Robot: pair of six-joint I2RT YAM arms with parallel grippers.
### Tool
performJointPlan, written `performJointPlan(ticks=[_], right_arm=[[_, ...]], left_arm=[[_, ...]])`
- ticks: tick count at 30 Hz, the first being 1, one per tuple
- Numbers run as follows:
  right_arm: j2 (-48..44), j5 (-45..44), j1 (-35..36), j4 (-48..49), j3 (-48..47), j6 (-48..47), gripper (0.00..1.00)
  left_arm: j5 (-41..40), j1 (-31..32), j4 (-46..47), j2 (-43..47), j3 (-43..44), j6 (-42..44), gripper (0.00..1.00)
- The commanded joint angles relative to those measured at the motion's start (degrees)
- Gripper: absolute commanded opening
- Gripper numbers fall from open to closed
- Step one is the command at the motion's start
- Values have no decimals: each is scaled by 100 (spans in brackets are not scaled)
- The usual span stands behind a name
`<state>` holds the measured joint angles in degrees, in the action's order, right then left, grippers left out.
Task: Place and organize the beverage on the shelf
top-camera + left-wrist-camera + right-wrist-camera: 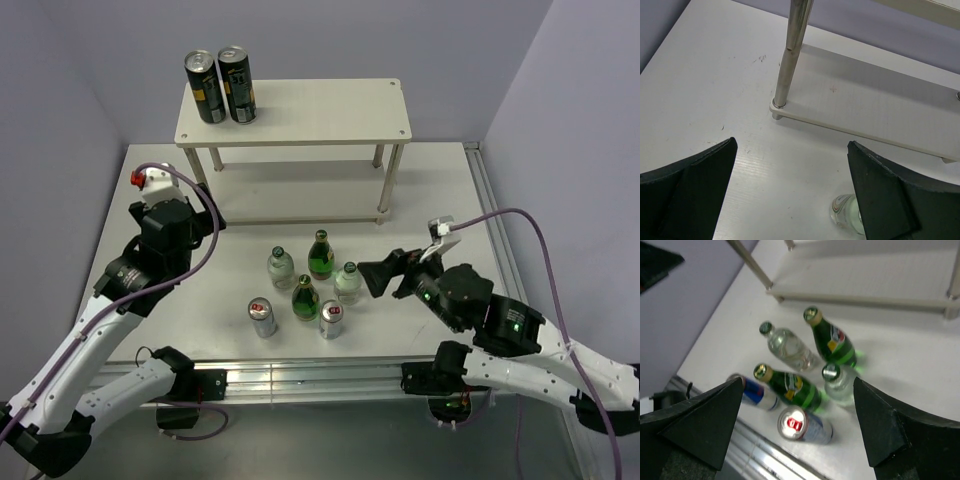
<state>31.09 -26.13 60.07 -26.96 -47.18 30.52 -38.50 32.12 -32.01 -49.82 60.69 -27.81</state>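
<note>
Beverages (305, 298) stand tightly clustered near the front of the table (440, 200). The right gripper (372, 278), fingers apart just beside them, could topple neighbours on entry. The left gripper (791, 145) is likewise spread. Beyond, the shelf (320, 110) holds two black cans (222, 88).

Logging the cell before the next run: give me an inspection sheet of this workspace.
Surface: white table, faint scuffs.
Job's things: shelf holds two black cans at the left end of its top board; green bottles, clear bottles and silver cans, two each, stand upright on the table.
Clutter: nothing seen.
Pincers: left pincer open near the shelf's leg; right pincer open, facing the green bottles.
Cables: a purple cable loops over each arm.
Surroundings: plain walls.
</note>
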Motion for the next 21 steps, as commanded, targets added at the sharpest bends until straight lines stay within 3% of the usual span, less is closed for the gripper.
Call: performJointPlan(ticks=[1,6,12,21], right_arm=[[20,-1287,707,-660,86,830,98],[361,-2009,1866,-1338,252,1912,98],[1934,-3099,3465,-2199,-107,3538,100],[2698,-2757,3520,-733,578,3355,100]], left_arm=[[-78,14,107,96,-13,118,99],[-114,14,72,69,-13,92,99],[-114,-39,107,157,-66,92,99],[-44,-92,134,201,-83,101,99]])
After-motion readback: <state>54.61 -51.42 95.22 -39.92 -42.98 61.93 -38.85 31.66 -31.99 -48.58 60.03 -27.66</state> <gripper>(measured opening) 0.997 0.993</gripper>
